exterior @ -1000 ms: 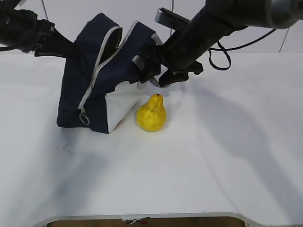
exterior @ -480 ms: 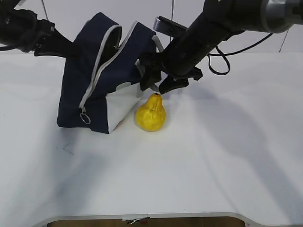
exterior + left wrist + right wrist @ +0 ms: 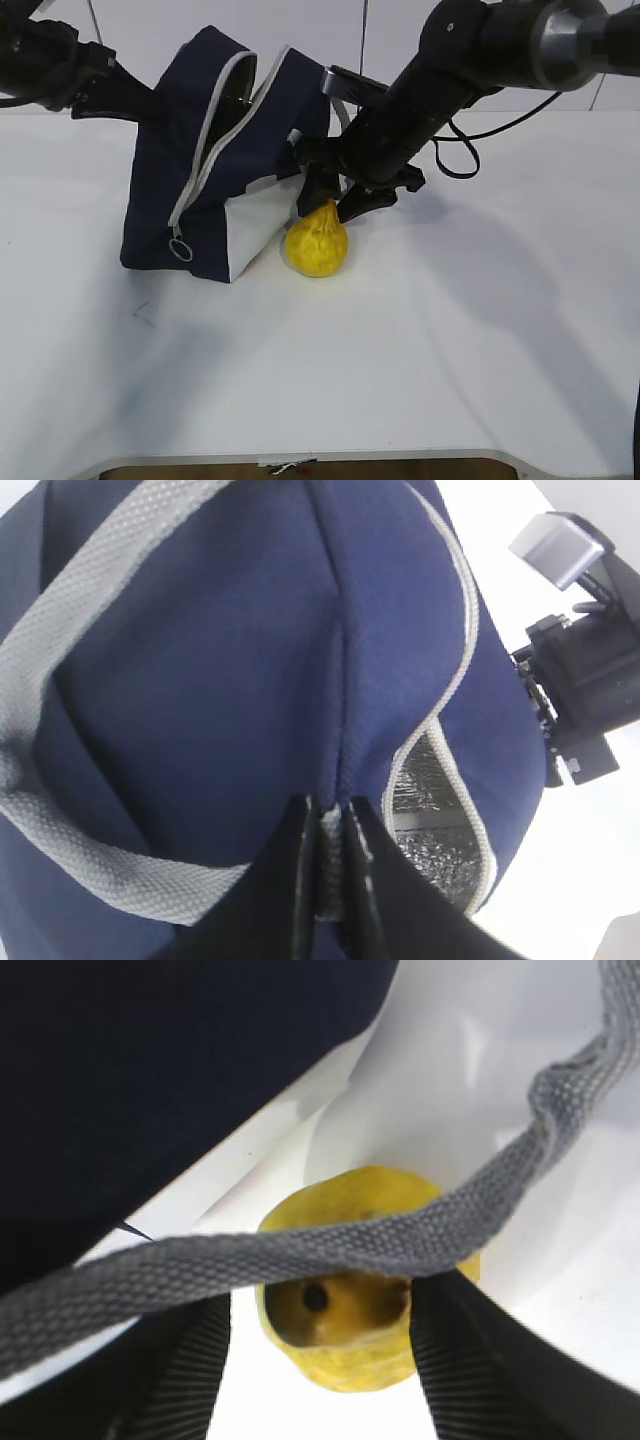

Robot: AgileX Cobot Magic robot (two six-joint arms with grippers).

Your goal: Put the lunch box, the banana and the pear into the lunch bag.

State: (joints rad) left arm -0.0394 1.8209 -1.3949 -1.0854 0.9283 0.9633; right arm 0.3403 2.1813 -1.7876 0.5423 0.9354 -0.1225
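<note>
Right wrist view: my right gripper (image 3: 320, 1360) stood spread wide, one finger (image 3: 190, 1360) low left of the frame and the other low right, not yet closed on anything.
Between the fingers: the pear (image 3: 350, 1260) sat mid-frame, straight below me, its dark stem end facing the lens.
Pear axis: upright, neck towards me, so I judged a straight descent would bring the fingers to either flank.
In the way: a grey handle strap (image 3: 300, 1255) of the lunch bag crossed the frame above the pear.
Exterior view: right gripper (image 3: 335, 205) hung at the pear's (image 3: 317, 240) neck, centre of the frame, just right of the lunch bag (image 3: 215, 160).
Left gripper (image 3: 327, 880): clenched on a fold of the bag's fabric, bottom centre of its wrist view.
Nearer arm: mine on the right.
Banana, lunch box: not visible.
</note>
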